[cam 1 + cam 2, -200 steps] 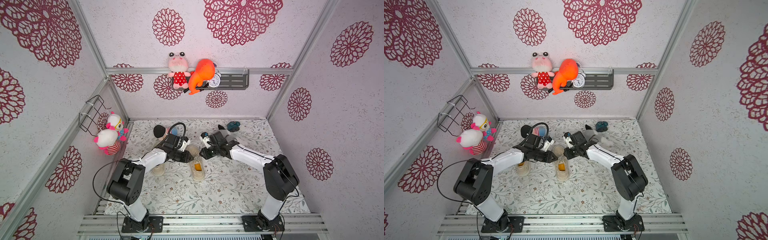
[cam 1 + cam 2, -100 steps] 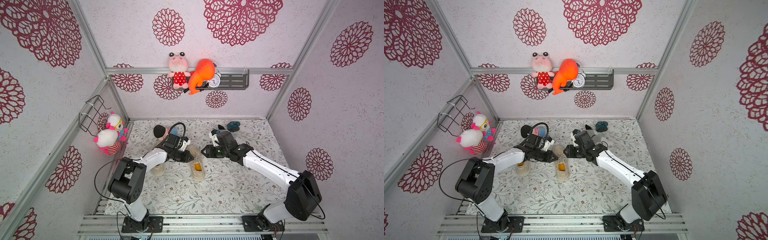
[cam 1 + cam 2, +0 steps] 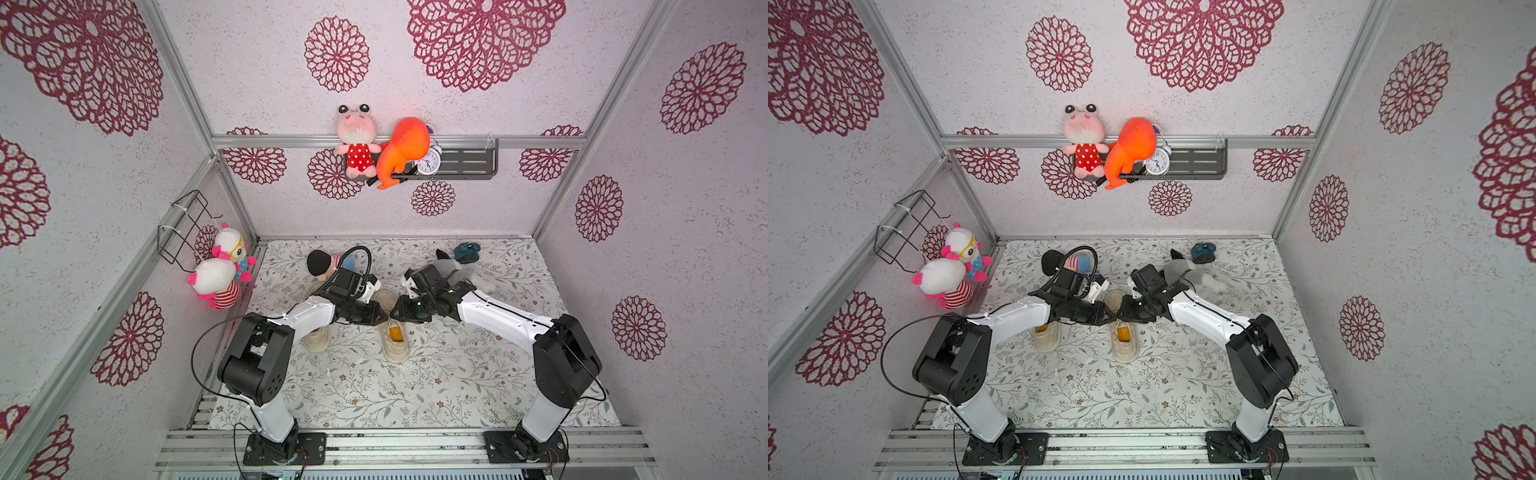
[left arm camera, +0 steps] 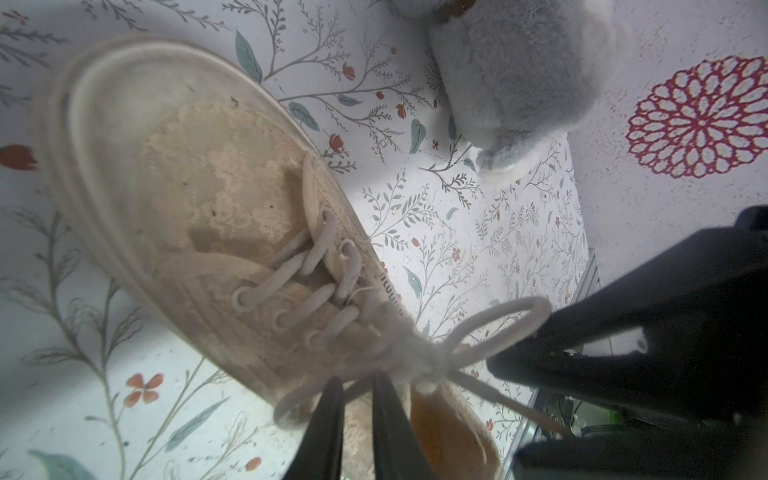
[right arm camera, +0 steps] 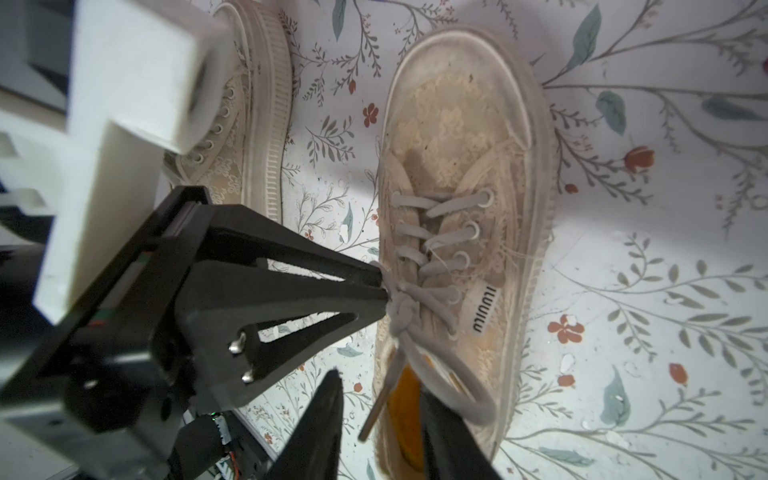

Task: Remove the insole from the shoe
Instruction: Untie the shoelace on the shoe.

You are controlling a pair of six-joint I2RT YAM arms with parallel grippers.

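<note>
A beige lace shoe [image 3: 395, 345] [image 3: 1125, 347] lies mid-table with its orange insole [image 3: 397, 332] [image 5: 405, 415] showing in the mouth. My left gripper [image 3: 383, 318] [image 4: 358, 380] is shut on the shoe's laces at the knot, as the right wrist view shows. The right gripper [image 3: 400, 316] [image 5: 378, 386] stands open above the shoe, astride a loose lace end. One of its fingers [image 5: 440, 432] is above the mouth over the insole. Its other finger [image 5: 328, 415] is outside, apart from the wall. The insole's front part is hidden under the tongue.
A second beige shoe [image 3: 316, 340] [image 5: 249, 124] lies under the left arm. A grey plush [image 3: 453, 268] [image 4: 511, 70], a black-haired doll [image 3: 328, 264] and a blue toy [image 3: 466, 252] lie toward the back wall. Side walls close in the table.
The right arm's elbow swung out to the right and came back. Its gripper stayed at the shoe's mouth, and its jaws are about as open as before. The left gripper has kept its hold.
</note>
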